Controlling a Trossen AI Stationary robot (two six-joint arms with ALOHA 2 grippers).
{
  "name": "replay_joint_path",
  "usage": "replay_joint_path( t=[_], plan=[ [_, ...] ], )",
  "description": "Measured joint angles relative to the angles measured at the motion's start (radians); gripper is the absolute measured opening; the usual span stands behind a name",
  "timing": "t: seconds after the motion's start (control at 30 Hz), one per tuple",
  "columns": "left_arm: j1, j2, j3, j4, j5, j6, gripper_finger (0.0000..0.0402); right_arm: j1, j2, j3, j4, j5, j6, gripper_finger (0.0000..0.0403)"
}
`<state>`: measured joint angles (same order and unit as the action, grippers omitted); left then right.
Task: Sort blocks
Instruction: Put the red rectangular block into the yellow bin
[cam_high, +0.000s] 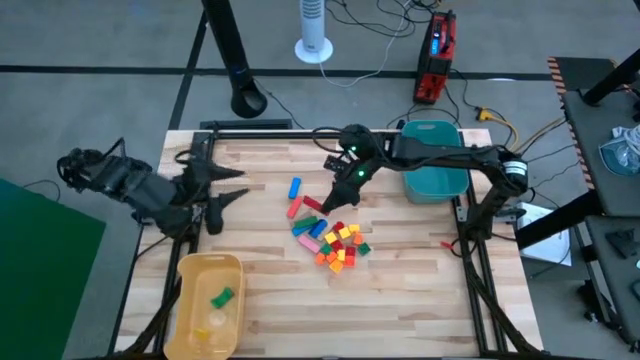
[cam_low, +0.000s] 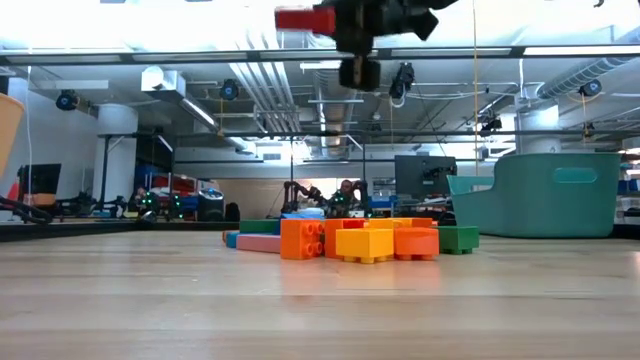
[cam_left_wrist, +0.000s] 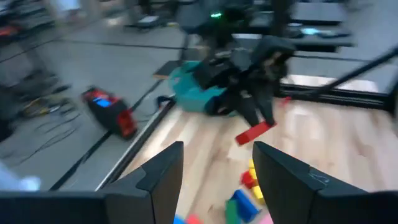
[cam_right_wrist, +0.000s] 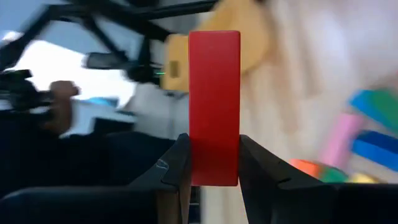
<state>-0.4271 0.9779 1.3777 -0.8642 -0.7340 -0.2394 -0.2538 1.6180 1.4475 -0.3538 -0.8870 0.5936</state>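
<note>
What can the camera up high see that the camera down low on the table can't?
Only the high one shows the yellow tray with a green block in it, and the open left claw. Only the low one shows the room behind. Both show the block pile, the teal bin and the right claw holding a red block.

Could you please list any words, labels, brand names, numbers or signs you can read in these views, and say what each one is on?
None can be read in any view.
The red and black device on the floor beyond the wooden table: any marking is too small to read.
The small coloured plastic blocks, yellow plastic tray and teal plastic bin: no print shows.
</note>
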Motion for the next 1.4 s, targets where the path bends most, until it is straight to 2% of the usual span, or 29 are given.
replay_joint_path(
  t=[0.13,0.27,0.43,0.5,0.7,0.9,1.2,1.3,1.4],
  plan=[
    [0.165,0.053,0.000,0.112,0.300,0.169,0.0169,0.038,0.002,0.002,0.154,-0.094,0.067,0.0088],
    [0.309,0.120,0.000,0.193,0.637,0.273,0.0164,0.064,0.018,0.001,0.207,-0.120,0.098,0.0088],
    [0.408,0.183,0.000,0.213,0.884,0.315,0.0163,0.075,0.020,0.002,0.233,-0.127,0.106,0.0088],
    [0.417,0.201,0.001,0.241,0.949,0.335,0.0163,0.075,0.021,0.002,0.234,-0.126,0.106,0.0088],
    [0.428,0.234,0.002,0.245,1.015,0.397,0.0163,0.070,0.022,0.002,0.360,-0.127,0.146,0.0088],
    [0.443,0.259,0.002,0.293,1.022,0.395,0.0163,0.066,0.020,0.002,0.501,-0.127,0.222,0.0088],
    [0.443,0.278,0.002,0.367,1.066,0.416,0.0149,0.066,0.020,0.002,0.516,-0.108,0.243,0.0088],
    [0.443,0.282,0.002,0.367,1.066,0.432,0.0113,0.066,0.020,0.002,0.515,-0.108,0.243,0.0088],
    [0.444,0.279,0.002,0.365,1.068,0.456,0.0046,0.066,0.020,0.002,0.513,-0.098,0.246,0.0088]
  ],
)
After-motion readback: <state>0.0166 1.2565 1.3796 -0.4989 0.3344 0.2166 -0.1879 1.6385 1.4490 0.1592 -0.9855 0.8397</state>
